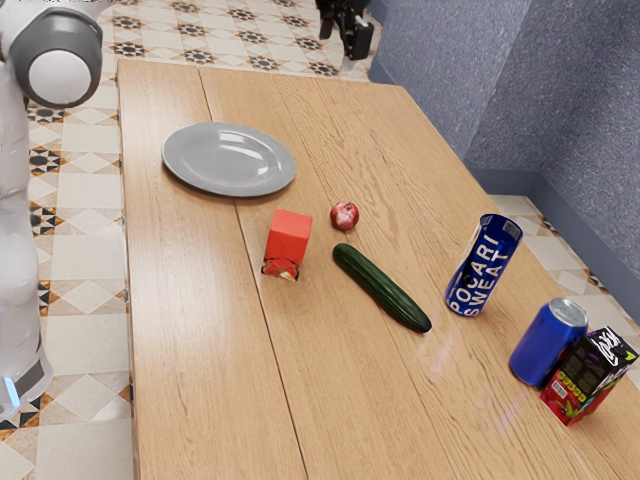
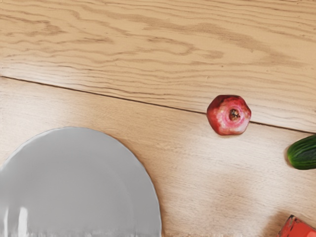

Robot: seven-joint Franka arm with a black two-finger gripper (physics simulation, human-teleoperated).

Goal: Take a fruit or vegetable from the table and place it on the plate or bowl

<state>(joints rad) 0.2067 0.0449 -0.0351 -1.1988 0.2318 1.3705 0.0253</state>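
Nothing of the job is done yet, as far as I can see. The grey plate [image 1: 228, 158] sits bare on the bench [image 1: 330, 120], in the upper left part of the exterior view, with no food on it.

The two candidates both lie on the wood. The small red pomegranate [image 1: 345, 214] is near the middle of the frame, down and to the right of the plate and apart from it. The cucumber [image 1: 381, 288] lies slantwise just below and to the right of the pomegranate, not touching it. A red carton [image 1: 288, 243] stands just left of them.

The black fingers [image 1: 352, 35] hang at the top edge of the frame, well away from either piece. I cannot tell how far apart they stand, and neither fruit nor vegetable is in them.

So the whole sequence looks to be ahead: reach down, grasp one piece, lift it, carry it over and set it on the plate. I would guess the pomegranate is the shorter trip.

The Pocari Sweat can [image 1: 484, 265], the blue can [image 1: 548, 343] and the small box [image 1: 590, 375] sit off at the lower right, out of the way.
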